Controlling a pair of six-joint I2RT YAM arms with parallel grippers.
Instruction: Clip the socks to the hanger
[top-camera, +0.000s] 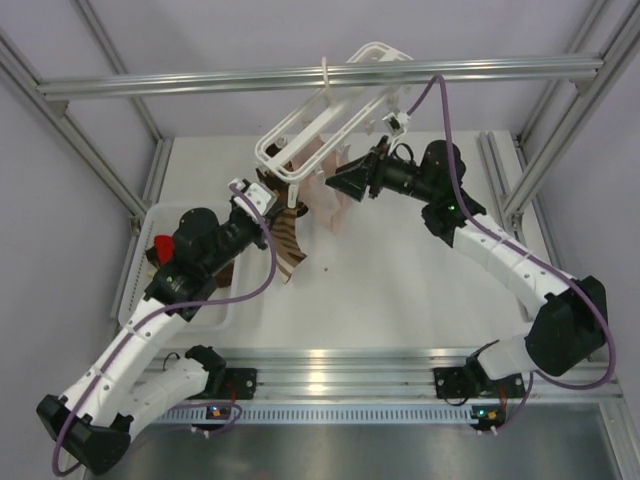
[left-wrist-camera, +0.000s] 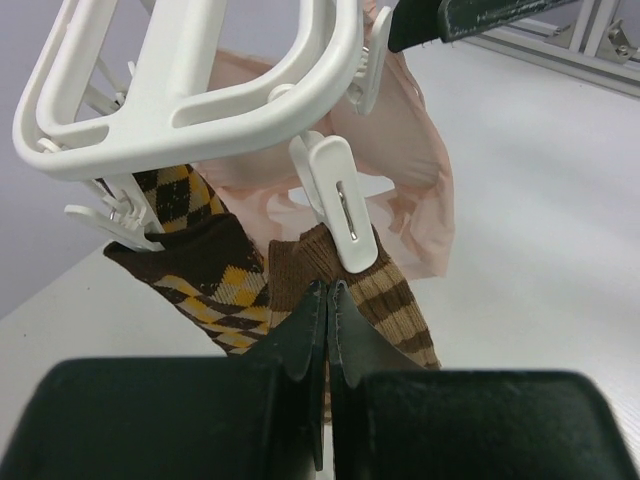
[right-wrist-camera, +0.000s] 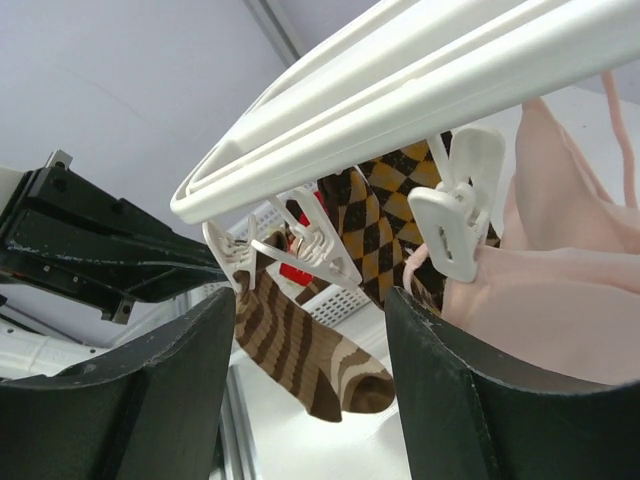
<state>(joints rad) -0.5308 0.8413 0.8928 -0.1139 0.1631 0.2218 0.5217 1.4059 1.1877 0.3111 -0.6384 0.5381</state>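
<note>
Striped sock hung under the hanger, cuff at the mouth of a white clip, beside an argyle sock and a pale pink garment. My left tool was pinched on the cuff just below that clip; I could not tell whether the clip had bitten. Right tool stood open near the frame, holding nothing. I judged it best to steady the tilted frame with the right, seat the cuff deep, then release.
</note>
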